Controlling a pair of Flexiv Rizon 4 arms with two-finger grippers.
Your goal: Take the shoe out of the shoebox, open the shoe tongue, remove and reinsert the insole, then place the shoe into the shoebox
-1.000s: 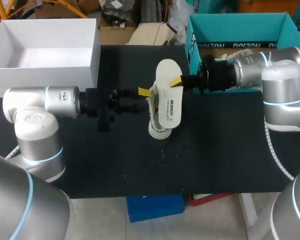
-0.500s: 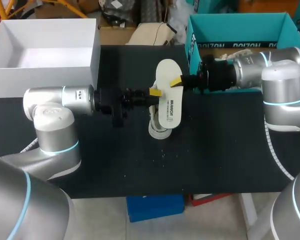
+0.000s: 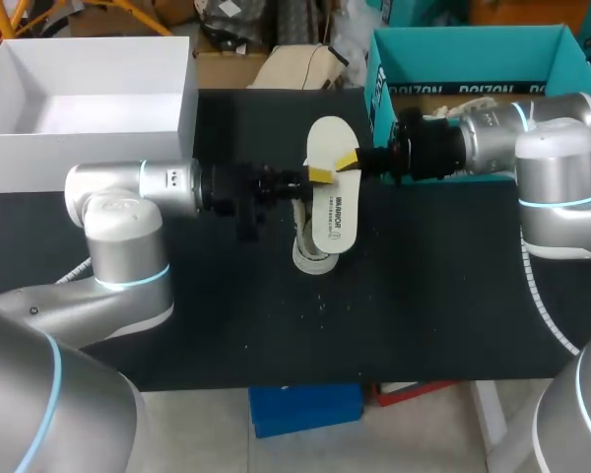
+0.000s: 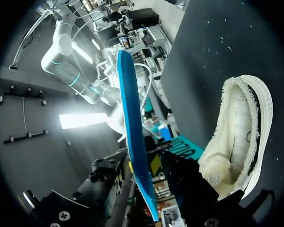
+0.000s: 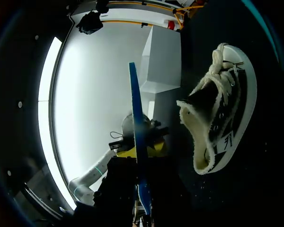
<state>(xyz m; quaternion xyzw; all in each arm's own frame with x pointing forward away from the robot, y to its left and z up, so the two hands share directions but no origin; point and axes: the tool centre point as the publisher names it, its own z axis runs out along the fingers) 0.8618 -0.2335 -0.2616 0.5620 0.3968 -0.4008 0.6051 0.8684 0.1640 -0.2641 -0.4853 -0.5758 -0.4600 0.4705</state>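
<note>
Nr teal shoebox [image 3: 379, 79]: shoe [image 3: 310, 258] under insole [image 3: 330, 202].

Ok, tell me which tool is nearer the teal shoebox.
Right. The right tool grips the insole just beside the teal shoebox; the left tool is at the insole's other edge, farther from the box.

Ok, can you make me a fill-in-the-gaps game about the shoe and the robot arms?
The insole is held up by the ___ pincer.
The shoe stands on the black ___.
The box by the left arm is ___.
The insole's underside is ___.
Missing words: right, table, white, blue.
</note>
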